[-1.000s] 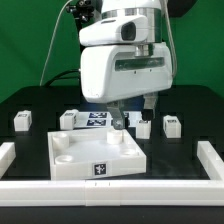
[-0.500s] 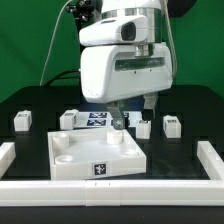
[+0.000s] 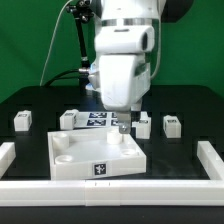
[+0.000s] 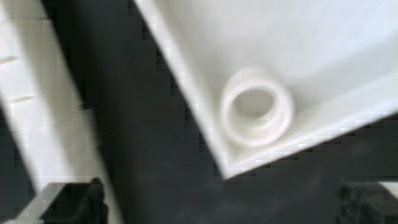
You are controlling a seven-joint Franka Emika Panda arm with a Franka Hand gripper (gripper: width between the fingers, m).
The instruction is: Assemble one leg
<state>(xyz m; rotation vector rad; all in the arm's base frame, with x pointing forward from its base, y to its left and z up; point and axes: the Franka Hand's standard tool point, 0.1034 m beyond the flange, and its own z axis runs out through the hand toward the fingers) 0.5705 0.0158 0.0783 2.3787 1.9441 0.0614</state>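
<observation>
Several small white legs with tags stand on the black table: one at the far left [image 3: 22,120], one behind the tray [image 3: 70,118], two at the right [image 3: 143,126] [image 3: 171,125]. The large white tray-like part [image 3: 75,163] lies in front. My gripper [image 3: 120,128] hangs over the tray's far right corner. In the wrist view the gripper [image 4: 222,205] is open and empty. Its dark fingertips [image 4: 71,200] stand wide apart over black table, just off the tray corner with a round socket [image 4: 253,103]. No leg shows in the wrist view.
The marker board [image 3: 95,120] lies behind the tray. A low white rail [image 3: 212,160] borders the table at the left, right and front. A white strip [image 4: 36,120] runs along one side of the wrist view.
The arm's wrist has turned, now showing a narrower side. The gripper stays near the tray's far right corner. The parts have not moved.
</observation>
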